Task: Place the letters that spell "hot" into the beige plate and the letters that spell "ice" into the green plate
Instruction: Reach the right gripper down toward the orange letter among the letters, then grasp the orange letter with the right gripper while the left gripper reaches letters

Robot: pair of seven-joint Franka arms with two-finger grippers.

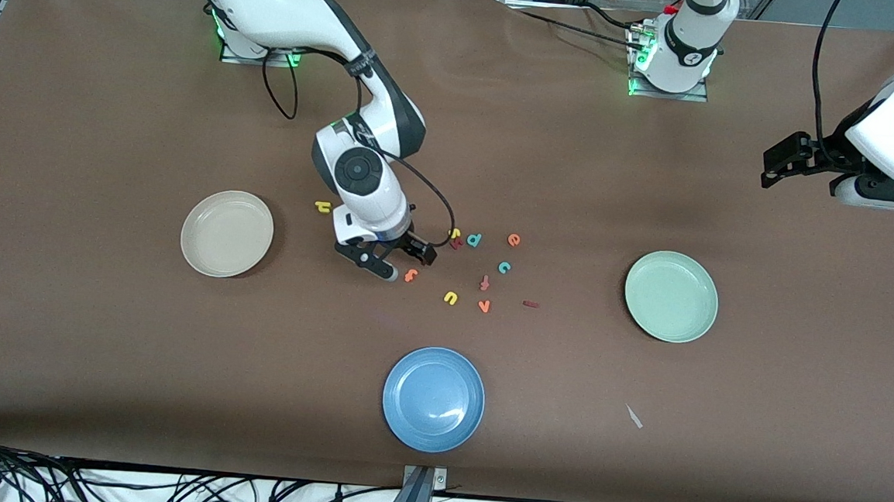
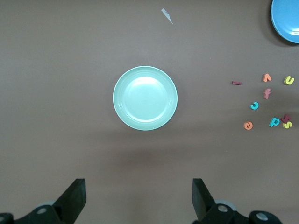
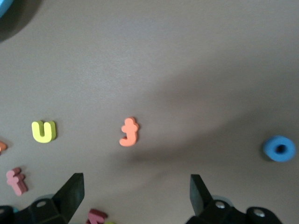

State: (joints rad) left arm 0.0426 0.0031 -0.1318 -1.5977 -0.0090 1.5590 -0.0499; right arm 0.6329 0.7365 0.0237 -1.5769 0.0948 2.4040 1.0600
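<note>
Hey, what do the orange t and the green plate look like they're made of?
The orange t looks like soft foam: matte, thick-cut, with rounded edges and no shine. The green plate looks like smooth moulded plastic, perhaps melamine: an even pale mint colour with a soft sheen at its centre. Ceramic cannot be ruled out.

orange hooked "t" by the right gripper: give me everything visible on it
The orange hooked "t" is a tiny letter, seemingly foam, matte, with a short crossbar and a curled foot. It lies flat on the brown table, touching nothing, not yet in any plate. The open right gripper hangs just over it, fingers not on it. The yellow "u" lies nearby, nearer the front camera; the blue "o" shows only in the right wrist view.
</note>
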